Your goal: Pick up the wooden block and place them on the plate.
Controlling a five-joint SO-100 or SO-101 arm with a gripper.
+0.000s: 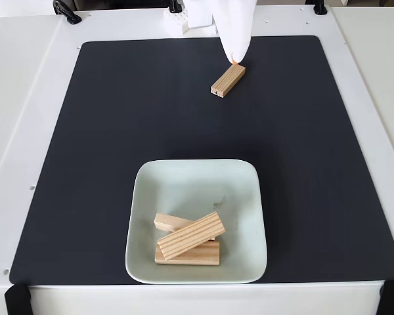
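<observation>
On the plate point(246, 197), low on the dark mat point(105, 151), three wooden blocks point(190, 236) lie piled; to the right and far up, the fourth block point(228, 80) rests on the mat; the gripper point(234, 58) is in the air above it, whether open I cannot tell; next it must grasp this last block.

A white counter point(33, 98) carries a large black mat point(118, 131) that covers most of its top. Directly on the mat lie 2 things: 1 wooden block point(228, 80), lying flat and angled just below the white hand point(234, 59), and a pale green square plate point(197, 180), well apart from the hand, at the mat's opposite edge.
</observation>
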